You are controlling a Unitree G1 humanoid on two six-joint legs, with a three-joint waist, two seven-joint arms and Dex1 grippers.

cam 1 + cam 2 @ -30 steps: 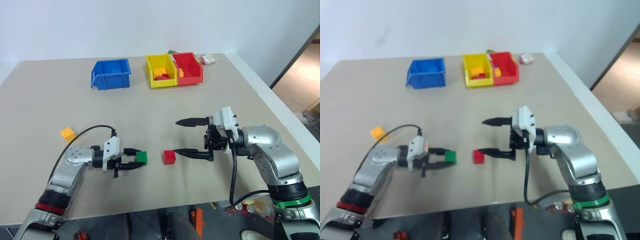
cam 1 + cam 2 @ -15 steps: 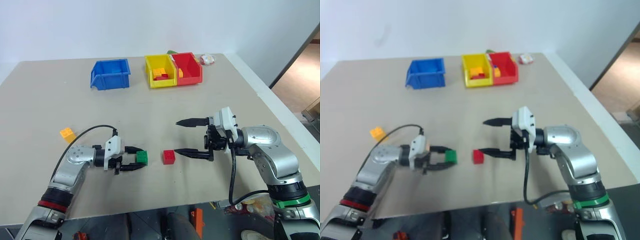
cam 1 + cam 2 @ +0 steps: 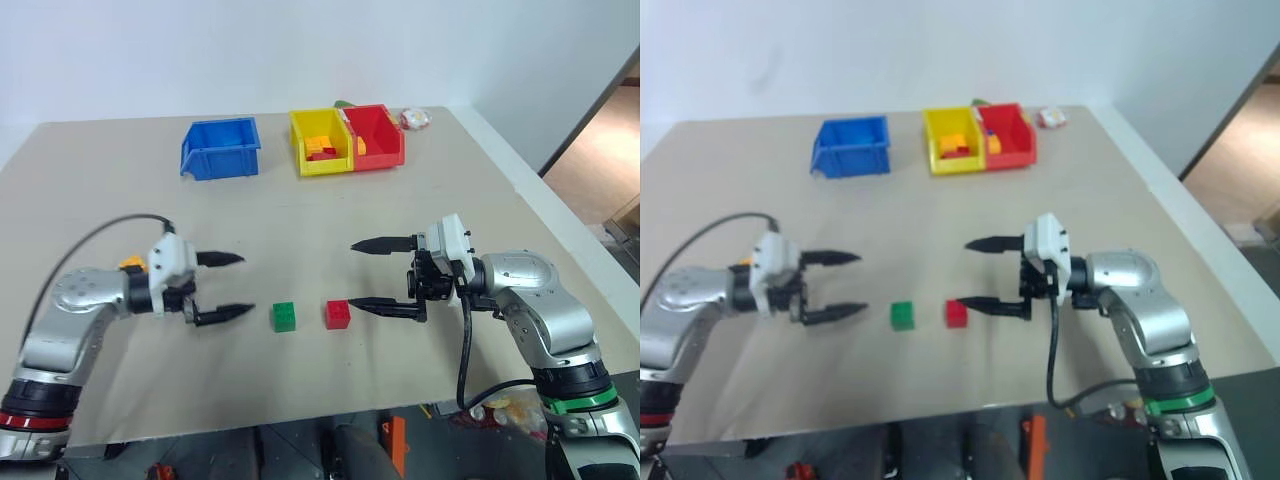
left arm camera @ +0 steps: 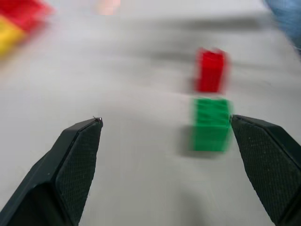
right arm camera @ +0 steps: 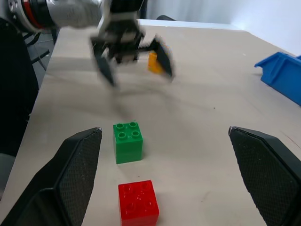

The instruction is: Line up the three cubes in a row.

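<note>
**Left eye view: two cubes placed, third still apart**

Left eye view shows the green cube [image 3: 284, 316] and the red cube [image 3: 338, 314] standing side by side near the front of the surface [image 3: 300, 230], close together with a narrow gap between them, neither touched by a gripper. The left gripper [image 3: 222, 286] hangs to the left of the green cube, its two black fingers spread wide and empty. The right gripper [image 3: 385, 274] hovers to the right of the red cube, likewise spread and empty, its lower finger tip just beside the red cube.

Judged from this layout, the green cube counts as set down, and the step in hand is fetching the last piece. The yellow-orange cube [image 5: 153, 61] lies well apart on the left, behind the left gripper. The next move calls for the left gripper to reach that cube, close on it, and carry it to the open end of the pair, left of the green cube, on the same line.

Each cube is a small studded plastic brick; right wrist view shows four round studs on the green cube's top and both bricks sitting flat and upright.
</note>
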